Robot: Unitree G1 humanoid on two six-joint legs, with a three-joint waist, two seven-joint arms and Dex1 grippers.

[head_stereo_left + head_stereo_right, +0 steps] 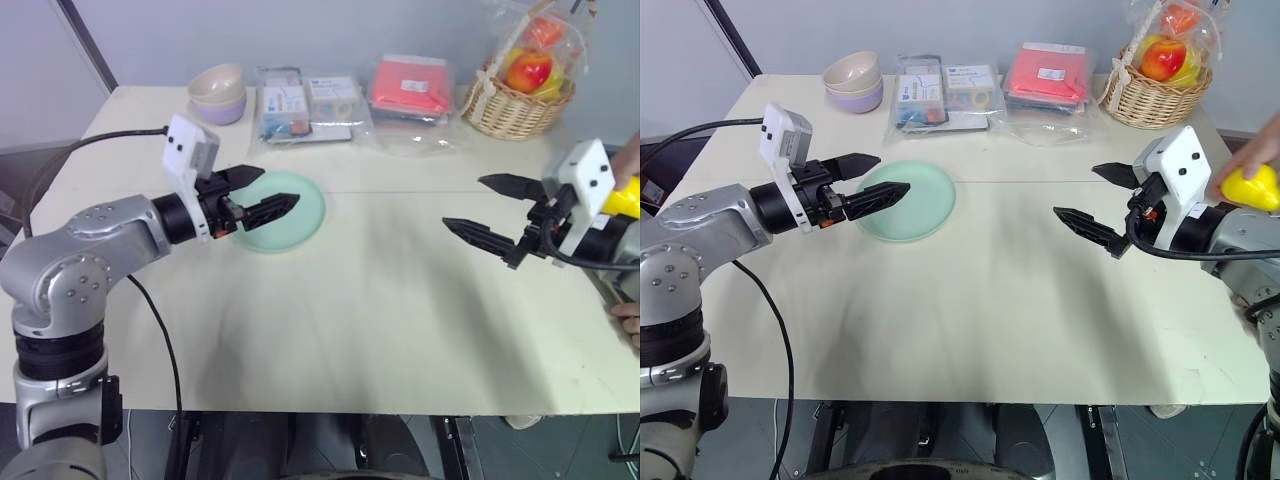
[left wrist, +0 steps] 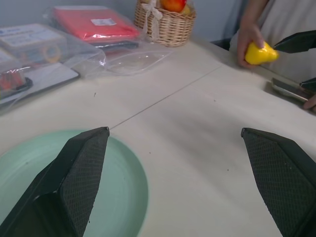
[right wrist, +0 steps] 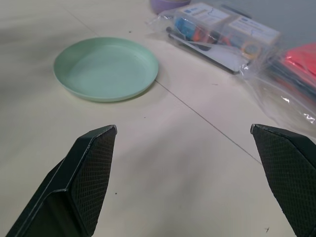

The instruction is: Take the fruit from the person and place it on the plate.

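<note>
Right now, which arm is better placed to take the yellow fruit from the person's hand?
The right one, probably. The right gripper is open and sits near the fruit, which the person's hand holds at the table's right edge. The left gripper hovers over the plate, far from it.

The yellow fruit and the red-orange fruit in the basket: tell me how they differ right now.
The yellow fruit is bare and gripped in the person's hand at the table's right edge; the red-orange fruit sits in the wicker basket at the back, under clear wrap. The yellow fruit is lumpy with a pointed end, while the red-orange fruit looks rounder, like an apple. Neither is on the plate, and neither gripper touches either.
</note>
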